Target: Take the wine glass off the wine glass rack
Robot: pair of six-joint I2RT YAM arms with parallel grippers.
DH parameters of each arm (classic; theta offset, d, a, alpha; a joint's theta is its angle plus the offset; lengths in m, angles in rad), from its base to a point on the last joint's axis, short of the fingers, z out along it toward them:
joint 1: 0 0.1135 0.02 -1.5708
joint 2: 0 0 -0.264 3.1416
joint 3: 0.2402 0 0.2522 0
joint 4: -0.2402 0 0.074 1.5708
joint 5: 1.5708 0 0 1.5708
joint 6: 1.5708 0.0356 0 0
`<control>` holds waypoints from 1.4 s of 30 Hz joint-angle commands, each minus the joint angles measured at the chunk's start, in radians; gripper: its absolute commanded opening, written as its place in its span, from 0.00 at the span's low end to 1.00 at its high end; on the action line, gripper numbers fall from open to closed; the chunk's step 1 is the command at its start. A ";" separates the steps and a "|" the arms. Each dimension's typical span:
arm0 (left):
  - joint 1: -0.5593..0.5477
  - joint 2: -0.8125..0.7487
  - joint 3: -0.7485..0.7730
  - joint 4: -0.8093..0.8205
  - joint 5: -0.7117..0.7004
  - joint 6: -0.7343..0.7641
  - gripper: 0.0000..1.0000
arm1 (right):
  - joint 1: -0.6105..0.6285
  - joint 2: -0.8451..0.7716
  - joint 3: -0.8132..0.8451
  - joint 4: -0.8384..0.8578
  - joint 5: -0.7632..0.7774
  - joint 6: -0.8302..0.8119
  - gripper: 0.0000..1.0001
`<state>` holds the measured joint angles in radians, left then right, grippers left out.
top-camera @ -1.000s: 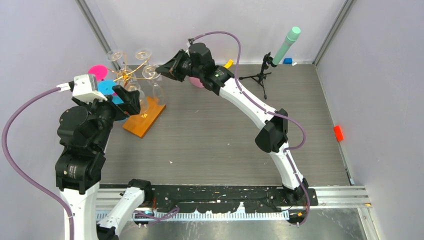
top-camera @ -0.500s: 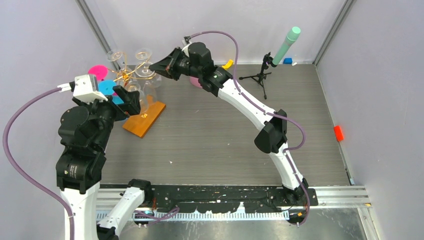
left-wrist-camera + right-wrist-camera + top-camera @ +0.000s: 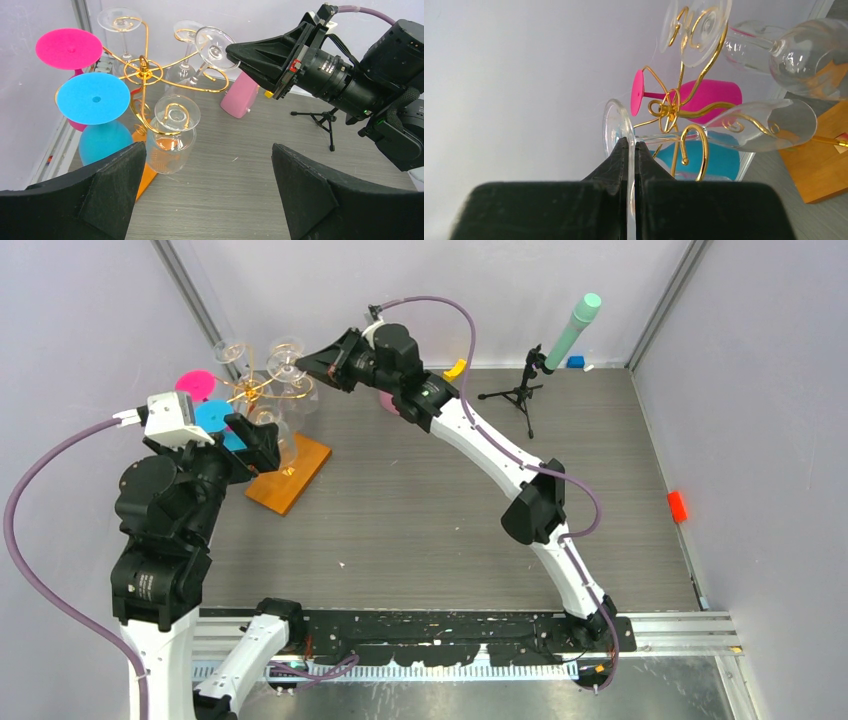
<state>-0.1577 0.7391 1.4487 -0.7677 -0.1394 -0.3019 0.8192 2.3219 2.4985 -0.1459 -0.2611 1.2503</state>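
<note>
Pinching the thin foot of the wine glass (image 3: 774, 122), the right gripper (image 3: 630, 146) is clamped tight. The glass looks light, slippery and easy to break. The left gripper (image 3: 208, 147) has its fingers wide apart.

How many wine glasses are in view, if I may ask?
6: pink glass and blue glass left, two back glasses, front glass, held glass in right gripper. None seems hidden.

Left arm: folded upright near the counter's left edge, pincer (image 3: 210, 192) spread wide.
Right arm: stretched toward the far-left corner, pincer (image 3: 631, 146) pinched onto the wine glass (image 3: 214, 46) foot.
</note>
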 commanded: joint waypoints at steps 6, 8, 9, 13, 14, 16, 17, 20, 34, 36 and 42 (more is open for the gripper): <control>0.003 -0.007 -0.007 0.035 -0.012 0.017 1.00 | 0.000 0.033 0.099 0.068 0.155 -0.068 0.00; 0.003 -0.007 -0.007 0.033 -0.012 0.018 1.00 | -0.003 0.040 0.109 0.069 0.169 -0.064 0.00; 0.003 -0.007 -0.008 0.033 -0.013 0.018 1.00 | -0.004 0.041 0.109 0.069 0.182 -0.063 0.00; 0.003 -0.007 -0.015 0.037 -0.014 0.021 1.00 | -0.012 0.047 0.113 0.070 0.210 -0.066 0.00; 0.003 -0.007 -0.023 0.042 -0.014 0.021 1.00 | -0.018 0.048 0.119 0.065 0.209 -0.063 0.00; 0.003 -0.004 -0.036 0.056 -0.008 0.019 1.00 | -0.031 0.041 0.114 0.047 0.200 -0.059 0.00; 0.003 -0.001 -0.045 0.063 -0.001 0.017 1.00 | -0.039 0.035 0.109 0.039 0.191 -0.056 0.00; 0.003 0.017 -0.047 0.073 0.019 0.009 1.00 | -0.053 -0.008 0.045 0.040 0.169 -0.041 0.00; 0.002 0.038 -0.104 0.183 0.314 0.025 1.00 | -0.153 -0.361 -0.496 0.276 0.012 0.103 0.00; 0.003 0.053 -0.123 0.216 0.363 0.016 1.00 | -0.166 -0.403 -0.543 0.272 -0.007 0.111 0.00; 0.003 0.095 -0.212 0.355 0.477 -0.014 1.00 | -0.205 -0.545 -0.696 0.266 -0.074 0.139 0.00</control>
<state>-0.1577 0.8104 1.2762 -0.5594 0.2272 -0.2974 0.6300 1.9118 1.8645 0.0166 -0.2680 1.3499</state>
